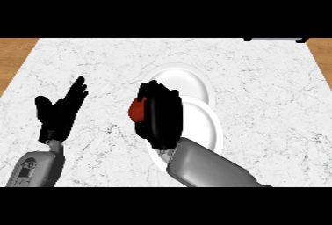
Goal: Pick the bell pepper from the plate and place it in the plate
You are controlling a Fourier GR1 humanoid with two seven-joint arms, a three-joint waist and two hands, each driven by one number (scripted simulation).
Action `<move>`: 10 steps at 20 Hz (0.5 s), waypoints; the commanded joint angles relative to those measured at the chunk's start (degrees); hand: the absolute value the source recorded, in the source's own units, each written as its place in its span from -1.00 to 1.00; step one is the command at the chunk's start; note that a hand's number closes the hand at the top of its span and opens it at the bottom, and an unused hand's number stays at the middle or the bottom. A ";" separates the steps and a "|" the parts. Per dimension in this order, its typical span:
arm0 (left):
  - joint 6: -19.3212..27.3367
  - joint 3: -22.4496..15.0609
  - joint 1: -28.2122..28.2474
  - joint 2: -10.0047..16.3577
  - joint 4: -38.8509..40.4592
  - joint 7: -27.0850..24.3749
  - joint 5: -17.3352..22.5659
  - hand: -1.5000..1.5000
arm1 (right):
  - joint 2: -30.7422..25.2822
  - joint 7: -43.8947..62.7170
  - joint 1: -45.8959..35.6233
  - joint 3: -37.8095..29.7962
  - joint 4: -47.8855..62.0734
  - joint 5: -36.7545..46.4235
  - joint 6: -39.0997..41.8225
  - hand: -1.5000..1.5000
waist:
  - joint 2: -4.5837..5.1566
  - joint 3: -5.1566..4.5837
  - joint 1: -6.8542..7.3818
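Red bell pepper (136, 110) gripped by right hand (162, 116) at left edge of near plate (209, 125). Open left hand (59, 113) rests at left.

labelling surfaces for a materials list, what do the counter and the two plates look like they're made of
Counter: looks like white marble or a marble-look stone, from the grey veining; dull finish, no reflections. Far plate and near plate: plain smooth white with a softly shaded rim, probably glazed ceramic, though plastic cannot be ruled out.
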 commanded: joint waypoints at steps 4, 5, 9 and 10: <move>-0.94 1.69 1.67 0.90 1.22 -2.55 0.01 0.00 | -0.26 -5.98 -0.94 -9.14 9.99 -4.89 -5.39 1.00 | -0.07 0.03 -1.84; -0.96 2.60 -0.69 1.81 0.60 0.55 0.63 0.00 | 0.41 -6.33 -3.60 -9.08 13.80 -7.39 -4.05 1.00 | -0.02 0.03 -1.45; -0.61 0.02 3.48 -0.64 -4.37 0.81 0.27 0.00 | 0.43 -11.34 -2.92 -8.40 20.62 -13.25 0.54 1.00 | -0.03 0.06 -0.63; -0.12 1.37 2.62 0.24 -1.56 -0.63 -0.43 0.00 | 0.43 -16.63 -1.53 -11.74 19.93 -16.73 -0.09 1.00 | 0.01 0.05 -1.38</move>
